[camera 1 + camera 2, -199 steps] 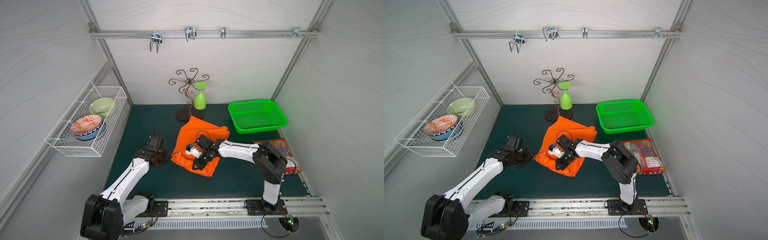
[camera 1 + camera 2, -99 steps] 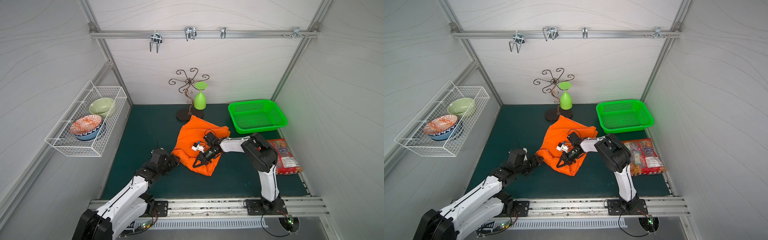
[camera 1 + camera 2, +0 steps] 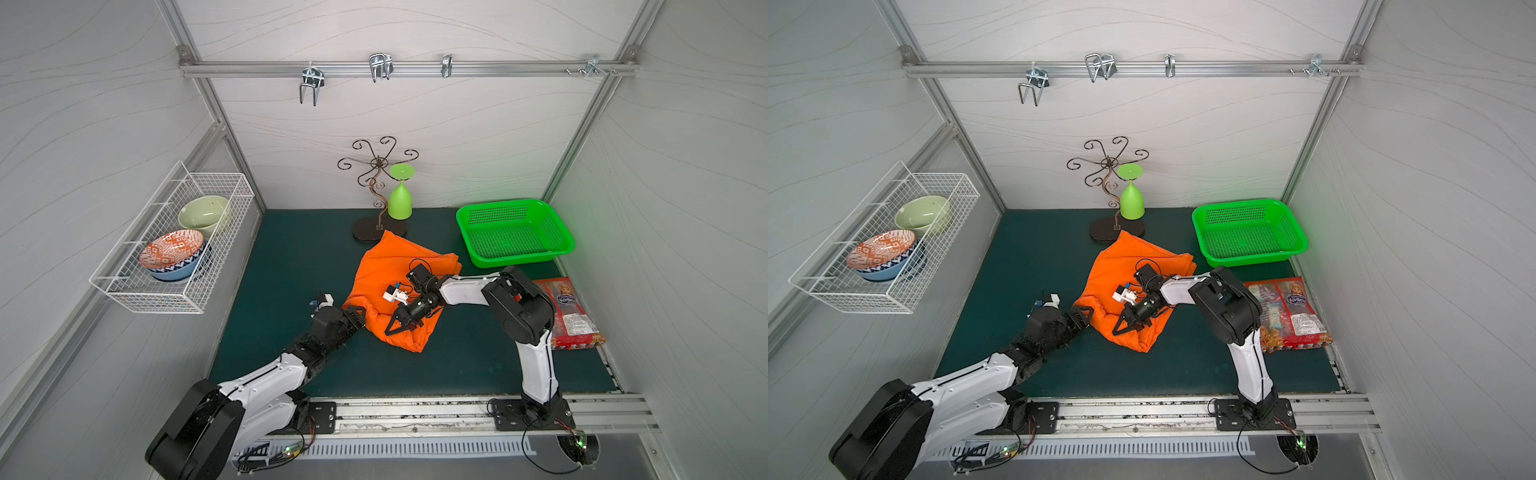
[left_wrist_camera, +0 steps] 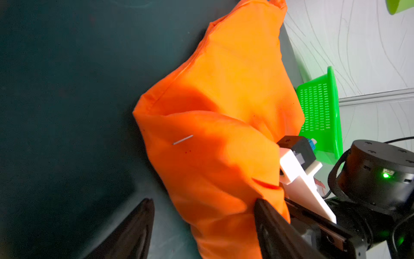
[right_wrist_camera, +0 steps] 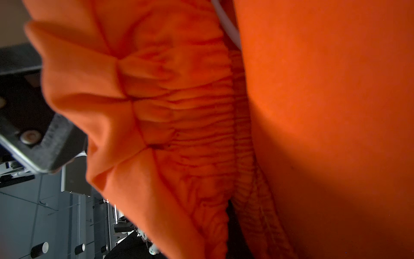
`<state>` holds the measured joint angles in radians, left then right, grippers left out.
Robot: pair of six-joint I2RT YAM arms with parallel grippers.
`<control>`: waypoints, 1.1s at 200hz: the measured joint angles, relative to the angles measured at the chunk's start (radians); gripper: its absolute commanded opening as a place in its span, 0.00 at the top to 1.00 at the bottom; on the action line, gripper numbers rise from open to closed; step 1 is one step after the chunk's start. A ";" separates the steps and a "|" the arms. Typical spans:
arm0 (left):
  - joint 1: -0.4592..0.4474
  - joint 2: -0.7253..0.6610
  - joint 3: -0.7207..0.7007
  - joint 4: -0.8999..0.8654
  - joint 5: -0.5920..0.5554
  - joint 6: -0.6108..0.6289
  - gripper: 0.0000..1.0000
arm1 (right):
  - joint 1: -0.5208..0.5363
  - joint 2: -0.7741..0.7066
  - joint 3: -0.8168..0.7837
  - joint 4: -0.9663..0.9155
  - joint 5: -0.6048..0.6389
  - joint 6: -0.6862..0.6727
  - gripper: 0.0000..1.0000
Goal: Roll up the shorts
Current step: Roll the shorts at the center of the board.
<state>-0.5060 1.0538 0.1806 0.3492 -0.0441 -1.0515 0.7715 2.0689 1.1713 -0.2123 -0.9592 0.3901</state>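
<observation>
Left arm (image 3: 266, 378) lay extended low from 7 o'clock toward centre; left gripper (image 3: 358, 314) showed jaws apart. Right arm (image 3: 536, 361) stood at 5 o'clock, elbow folded, forearm pointing 9 o'clock; right gripper (image 3: 392, 328) was clamped on the shorts (image 3: 395, 262).

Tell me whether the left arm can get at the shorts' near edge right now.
Probably yes. The left gripper has its jaws open with a fold of the shorts between them, and nothing blocks it. The right gripper, shut on the cloth close by, leaves little room.
</observation>
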 measured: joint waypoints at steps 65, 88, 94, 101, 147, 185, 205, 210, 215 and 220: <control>-0.020 0.198 0.020 0.129 -0.103 0.013 0.47 | -0.005 0.000 -0.001 0.010 -0.012 0.006 0.92; -0.022 0.248 0.057 0.125 -0.111 0.021 0.74 | -0.010 0.000 -0.011 0.027 -0.024 0.006 0.92; -0.022 0.252 0.061 0.125 -0.117 0.018 0.80 | -0.012 0.000 -0.015 0.032 -0.026 0.006 0.90; -0.023 0.253 0.063 0.118 -0.124 0.019 0.93 | -0.013 0.000 -0.019 0.039 -0.028 0.006 0.88; -0.027 0.244 0.128 -0.006 -0.149 0.019 1.00 | -0.020 -0.042 -0.081 0.075 -0.006 0.001 0.66; -0.028 0.220 0.140 -0.076 -0.159 0.020 1.00 | -0.040 -0.165 -0.198 0.076 0.063 0.004 0.61; -0.028 0.216 0.153 -0.109 -0.160 0.021 1.00 | -0.055 -0.212 -0.248 0.064 0.099 0.003 0.63; -0.028 0.216 0.154 -0.114 -0.160 0.022 1.00 | -0.058 -0.220 -0.256 0.058 0.111 0.003 0.64; -0.028 0.215 0.154 -0.119 -0.160 0.022 1.00 | -0.060 -0.225 -0.259 0.052 0.121 0.005 0.66; -0.028 0.214 0.155 -0.123 -0.160 0.023 1.00 | -0.060 -0.227 -0.261 0.048 0.132 0.005 0.69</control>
<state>-0.5343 1.2682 0.3359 0.2260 -0.2039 -1.0290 0.7113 1.8416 0.9108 -0.1646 -0.8268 0.3946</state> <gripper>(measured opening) 0.072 0.353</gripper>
